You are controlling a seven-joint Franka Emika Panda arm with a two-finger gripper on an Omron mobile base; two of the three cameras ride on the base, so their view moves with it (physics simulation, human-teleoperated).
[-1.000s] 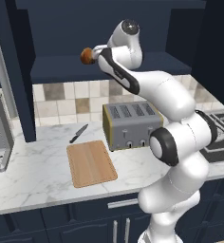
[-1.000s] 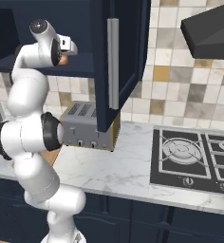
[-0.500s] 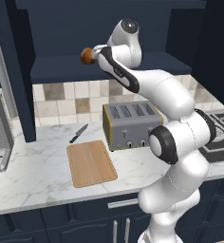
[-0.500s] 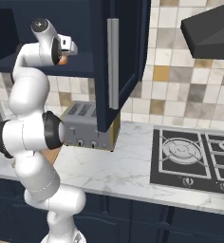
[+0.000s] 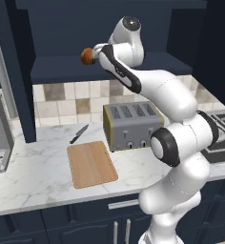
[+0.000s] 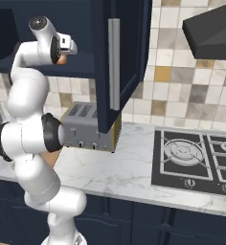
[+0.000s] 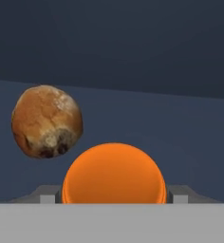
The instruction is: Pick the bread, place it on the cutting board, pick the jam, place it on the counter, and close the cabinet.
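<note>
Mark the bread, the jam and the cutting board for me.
bread (image 7: 46, 121): hand view, middle of its mottled crust.
jam (image 7: 114, 173): hand view, centre of the orange rounded surface.
cutting board (image 5: 91, 163): left base view, middle of the bare wooden top.

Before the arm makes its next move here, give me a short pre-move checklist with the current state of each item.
1. Bread on the cutting board: not ok; the roll sits in the cabinet and the board is bare.
2. Tool lined up on the bread: not ok; the jam sits centred ahead of it, bread off to the side in the hand view.
3. Tool open or shut: cannot tell; its fingers are hidden behind the jam.
4. Cabinet door open for access: ok.
5. Landing spot free: ok; the knife and toaster sit off the board.
</note>
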